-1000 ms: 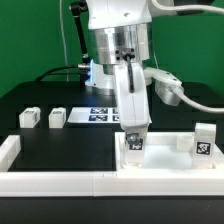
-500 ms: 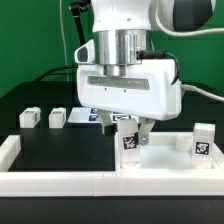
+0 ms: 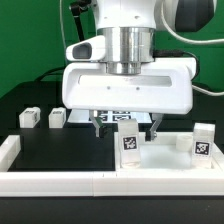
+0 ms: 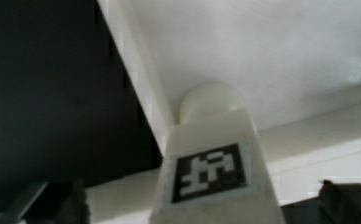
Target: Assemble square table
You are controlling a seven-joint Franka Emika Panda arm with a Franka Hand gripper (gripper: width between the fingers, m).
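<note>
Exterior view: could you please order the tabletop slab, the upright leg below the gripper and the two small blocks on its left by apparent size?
1. tabletop slab
2. upright leg
3. outer block and inner block: alike, not ranked. Both lie farther back, so their true size is unsure.

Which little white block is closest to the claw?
The tall white plastic leg block standing directly beneath the open claw. Another leg block stands toward the exterior view's right; two small white blocks sit at its left.

text: nope, nothing readable | signs: just black-and-white square tags, no letters | on: leg blocks (image 3: 129, 143), marker board (image 3: 122, 118)
</note>
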